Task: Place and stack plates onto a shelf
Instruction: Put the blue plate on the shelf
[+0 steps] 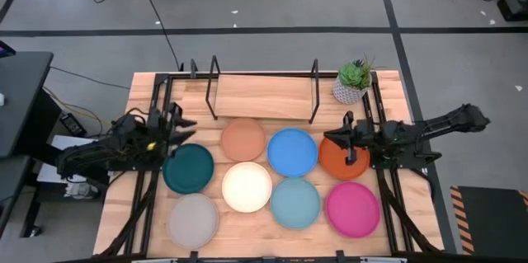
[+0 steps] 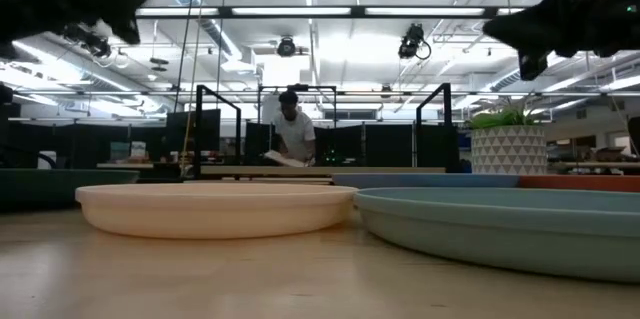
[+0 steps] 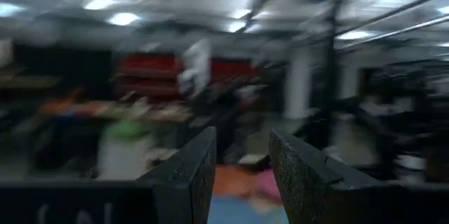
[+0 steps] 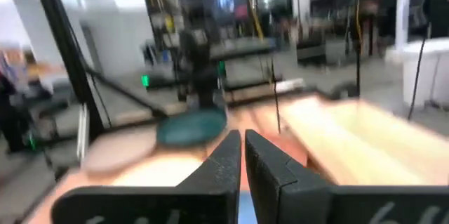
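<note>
All eight plates lie flat on the slatted tabletop (image 1: 388, 238), laid out in loose rows so each can be reached from above without disturbing a neighbour: the peach plate (image 1: 242, 139), blue plate (image 1: 292, 152) and orange plate (image 1: 344, 157) in the far row, the teal plate (image 1: 188, 168) and cream plate (image 1: 247, 186) in the middle, and the grey plate (image 1: 193, 219), pale blue plate (image 1: 295, 203) and magenta plate (image 1: 353, 208) nearest. Being round, they have no long axis; each rests rim-up with its hollow facing the ceiling. The shelf (image 1: 262, 96) sits at the far edge of the table, its long side running left to right, with black loop uprights standing at either end, and nothing rests on it yet, so stacking has not begun. A potted plant (image 1: 353, 82) stands just right of it. The left gripper (image 1: 176, 125) hovers at the far-left edge of the teal plate, its fingers (image 3: 193, 175) parted by a narrow gap with nothing between them, pointing roughly level well above the table. The right gripper (image 1: 345, 141) hangs over the far edge of the orange plate, its fingers (image 4: 223, 161) drawn nearly together and empty. In the low view a person (image 2: 293, 129) stands in the room well beyond the table.
</note>
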